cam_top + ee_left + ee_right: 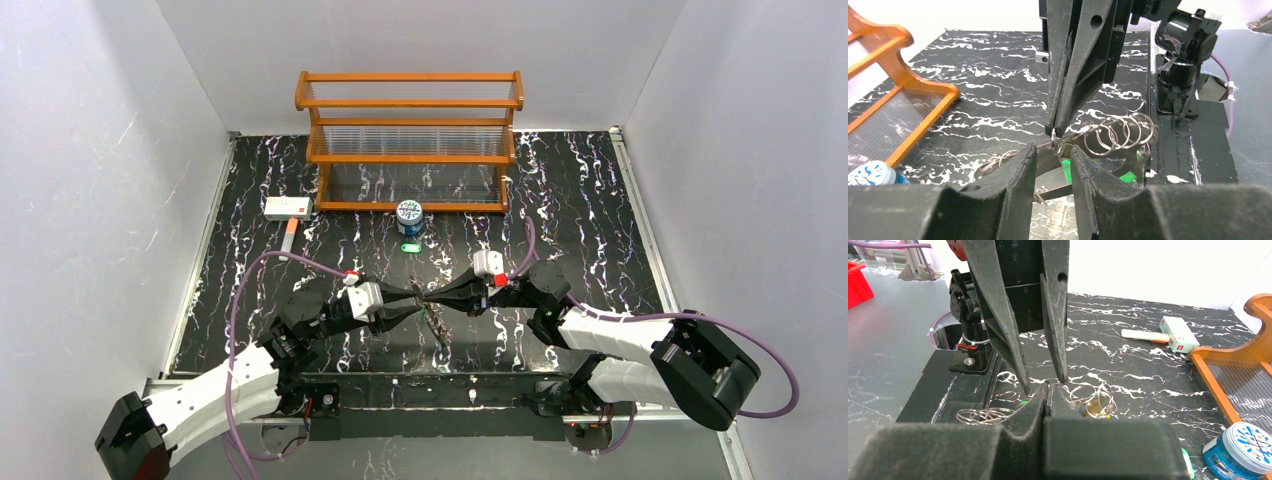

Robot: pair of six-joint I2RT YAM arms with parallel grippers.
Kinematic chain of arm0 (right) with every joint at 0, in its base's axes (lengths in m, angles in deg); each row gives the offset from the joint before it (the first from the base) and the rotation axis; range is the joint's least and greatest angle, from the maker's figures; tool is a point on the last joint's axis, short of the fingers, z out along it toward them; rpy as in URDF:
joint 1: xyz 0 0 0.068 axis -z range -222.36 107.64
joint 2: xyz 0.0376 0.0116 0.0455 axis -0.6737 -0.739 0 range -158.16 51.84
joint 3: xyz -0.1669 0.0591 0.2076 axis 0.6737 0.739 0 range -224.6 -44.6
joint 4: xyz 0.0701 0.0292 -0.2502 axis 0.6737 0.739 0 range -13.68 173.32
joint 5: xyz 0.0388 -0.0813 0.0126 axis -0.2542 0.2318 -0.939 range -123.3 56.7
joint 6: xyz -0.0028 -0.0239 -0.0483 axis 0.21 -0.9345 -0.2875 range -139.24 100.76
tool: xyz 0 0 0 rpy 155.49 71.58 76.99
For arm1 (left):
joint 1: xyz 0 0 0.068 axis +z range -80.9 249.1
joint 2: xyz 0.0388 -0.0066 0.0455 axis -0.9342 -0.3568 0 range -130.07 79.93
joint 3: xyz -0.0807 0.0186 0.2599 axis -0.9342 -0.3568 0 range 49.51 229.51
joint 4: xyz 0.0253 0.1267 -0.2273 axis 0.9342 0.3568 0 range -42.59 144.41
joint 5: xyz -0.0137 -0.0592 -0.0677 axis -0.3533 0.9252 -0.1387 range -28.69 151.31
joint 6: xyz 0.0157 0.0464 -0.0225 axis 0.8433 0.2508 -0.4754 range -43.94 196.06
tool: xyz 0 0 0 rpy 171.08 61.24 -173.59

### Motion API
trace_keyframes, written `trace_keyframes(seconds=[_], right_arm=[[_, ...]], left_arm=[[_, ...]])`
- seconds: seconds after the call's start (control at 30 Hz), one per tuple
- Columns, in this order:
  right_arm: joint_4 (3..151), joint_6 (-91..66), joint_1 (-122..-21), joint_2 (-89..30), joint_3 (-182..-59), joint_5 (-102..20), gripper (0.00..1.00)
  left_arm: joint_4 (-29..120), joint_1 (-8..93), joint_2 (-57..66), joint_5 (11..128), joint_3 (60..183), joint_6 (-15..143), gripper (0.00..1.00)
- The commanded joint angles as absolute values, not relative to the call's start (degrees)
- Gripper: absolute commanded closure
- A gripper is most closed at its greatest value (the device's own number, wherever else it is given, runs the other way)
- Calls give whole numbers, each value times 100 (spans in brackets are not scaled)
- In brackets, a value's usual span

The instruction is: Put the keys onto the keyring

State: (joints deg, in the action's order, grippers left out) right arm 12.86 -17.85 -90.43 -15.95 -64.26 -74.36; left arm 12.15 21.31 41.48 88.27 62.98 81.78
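My two grippers meet tip to tip above the middle of the table. The right gripper is shut, pinching the thin silvery wire of the keyring at its tips. Small coils of the keyring spread to both sides. A green key and a yellow key hang among the coils. The left gripper is open, its fingers straddling the right gripper's tips with nothing clamped between them. Another green key lies on the table farther back.
An orange wooden rack stands at the back. A round blue-and-white can sits in front of it. A white box with a red mark lies at the back left. The arm bases line the near edge.
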Motion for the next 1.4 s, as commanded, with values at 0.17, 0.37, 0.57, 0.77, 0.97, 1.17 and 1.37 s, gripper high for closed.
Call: trace_keyframes(seconds=[0.17,0.37,0.57,0.77,0.97,1.17,1.37], right_arm=[[944,-1854,-9043,-1429,-6600,-7402,99],[874,-1821,-9038,-1487,-6612,-7417,99],[1011,-1892,-9041,-1443,-6644,-7433,99],[1136,-1915,-9038,-1443,-6658,-7421,99],[1181,-1915,-9043,-1443,-6684,-7422,99],[1190,-1915,-9042,-1438,-6701,-7434,99],[1190,-1915,-9043,-1419,-6702,-7426,99]], left_arm=[[1118,2116,4355,8698,6286,8164,69],[997,2116,3854,8773,6481,8129,74],[728,2119,3646,8911,6507,8014,89],[620,2113,3691,8943,6520,7997,96],[615,2115,3686,8961,6542,7932,88],[611,2114,3627,9023,6575,7897,76],[609,2116,3467,9110,6612,7931,92]])
